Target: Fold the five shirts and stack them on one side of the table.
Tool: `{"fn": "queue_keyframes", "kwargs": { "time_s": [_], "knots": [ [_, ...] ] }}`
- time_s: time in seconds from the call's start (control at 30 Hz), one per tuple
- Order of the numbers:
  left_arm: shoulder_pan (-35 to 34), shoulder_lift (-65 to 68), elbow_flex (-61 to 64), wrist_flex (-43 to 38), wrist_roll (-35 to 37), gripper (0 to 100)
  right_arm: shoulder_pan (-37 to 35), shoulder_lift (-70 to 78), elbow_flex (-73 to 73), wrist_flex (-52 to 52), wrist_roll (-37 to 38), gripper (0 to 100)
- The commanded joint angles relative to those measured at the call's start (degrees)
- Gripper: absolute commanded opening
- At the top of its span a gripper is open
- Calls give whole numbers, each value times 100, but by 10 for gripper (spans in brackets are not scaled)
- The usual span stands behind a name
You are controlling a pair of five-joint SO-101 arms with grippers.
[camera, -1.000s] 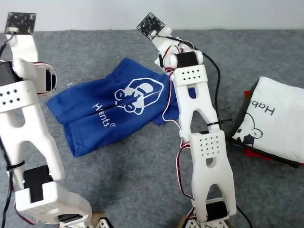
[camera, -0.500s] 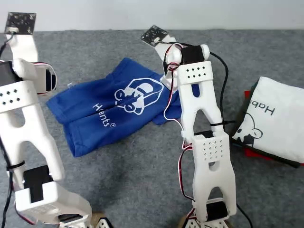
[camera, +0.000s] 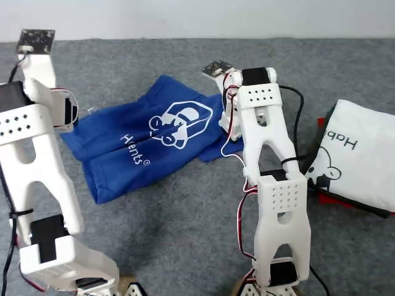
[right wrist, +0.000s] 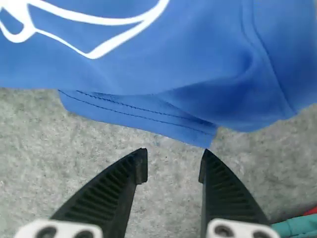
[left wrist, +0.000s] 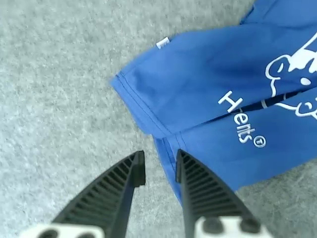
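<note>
Mid-table, toward the far edge: the blue shirt [camera: 145,145] lies flat but crumpled, its white print facing up and its cloth doubled over in uneven layers, between the two arms.
Right edge of the table: a folded white shirt [camera: 355,154] with dark print lies on top of a stack; the edge of a red shirt [camera: 333,199] shows underneath it.
Left gripper [left wrist: 159,157]: it hangs above the shirt's end nearest the left edge of the table, with the black fingers a narrow gap apart and nothing between them. One tip is over the grey cover and the other over the stitched hem.
Right gripper [right wrist: 174,156]: it hangs over bare table just beside the shirt's end that faces the stack. The fingers are moderately apart and hold nothing, and the hem's corner lies just beyond the tips.
Left arm [camera: 31,154]: white, it runs up the left side of the table.
Right arm [camera: 265,142]: white, it stands between the blue shirt and the stack.
Tag [left wrist: 163,43]: small and white, it sticks out at the blue shirt's edge.
Table [camera: 185,234]: it has a grey, felt-like cover.
</note>
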Motion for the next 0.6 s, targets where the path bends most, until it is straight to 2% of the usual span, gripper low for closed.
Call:
{"fn": "queue_keyframes", "kwargs": {
  "time_s": [0.0, 0.17, 0.3, 0.57],
  "knots": [
    [-35, -316, -31, -114, 0, 107, 154, 57, -70, 215, -105, 180],
    [-44, -316, -31, -123, -9, 107, 286, 479, -360, 207, -105, 185],
    [-44, -316, -31, -123, -9, 107, 453, 664, -466, 224, -343, 252],
    [-35, -316, -31, -123, -9, 107, 391, 892, -571, 13, -387, 256]
  ]
}}
